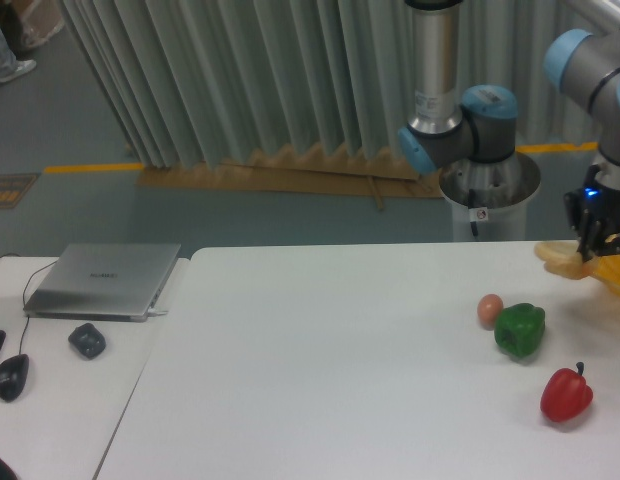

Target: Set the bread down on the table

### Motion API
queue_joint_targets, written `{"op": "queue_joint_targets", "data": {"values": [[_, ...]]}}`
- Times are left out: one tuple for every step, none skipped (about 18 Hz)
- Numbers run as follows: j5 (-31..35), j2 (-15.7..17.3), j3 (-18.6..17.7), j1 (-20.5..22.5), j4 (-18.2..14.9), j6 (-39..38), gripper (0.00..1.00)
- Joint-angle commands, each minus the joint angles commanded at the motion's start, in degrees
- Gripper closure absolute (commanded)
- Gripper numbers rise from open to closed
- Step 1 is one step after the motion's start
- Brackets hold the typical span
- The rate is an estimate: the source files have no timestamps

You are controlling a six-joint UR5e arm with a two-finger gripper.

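Far left, on the adjoining desk (70,400): closed laptop (102,280), a dark lump (87,340), a mouse (10,376). None of it belongs to the task.

Table (320,360), middle to right: brown egg (490,309) just beside and seemingly touching the green pepper (519,330); red pepper (566,393) nearer the front, apart from both.

Right edge: bread (562,257) sits at the tips of the gripper (588,238), over the far right of the table. Fingers look closed on it, though the contact is blurred (only one end of the bread pokes out clearly). It hangs well above the surface. Something yellow-orange (612,272) lies right of it, cut by the frame; unidentified.

Risks, as I judge them:
- Grip looks to be on one end only, so the bread could pivot or slip out early.
- Release this near the far right edge could let it roll off.
- A placement nearer the front would risk nudging the egg or green pepper.

Arm pose: base pedestal behind the table, upper links up and out of frame, wrist coming down at far right, gripper pointing down.
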Motion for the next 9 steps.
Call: {"op": "queue_joint_targets", "data": {"values": [[0.0,0.0,0.1,-0.8,0.6,-1.9,1.0],[-0.1,-0.1,0.2,-1.8,1.8,-4.1,1.0],[-0.2,-0.1,0.3,-3.9,2.3,-8.1,1.0],[-0.3,-0.2,0.4,-5.8,3.0,-11.7,1.0],[-0.3,-0.6,0.4,-7.5,4.8,-16.3,1.0],[-0.2,-1.1,0.3,-10.3,7.4,-22.4,1.0],[-0.2,-1.8,0.4,-12.9,9.1,-25.0,1.0],[0.3,-2.7,0.3,-14.7,10.7,-27.2,1.0],[0.3,-2.9,0.2,-15.2,10.8,-28.0,1.0]]}}
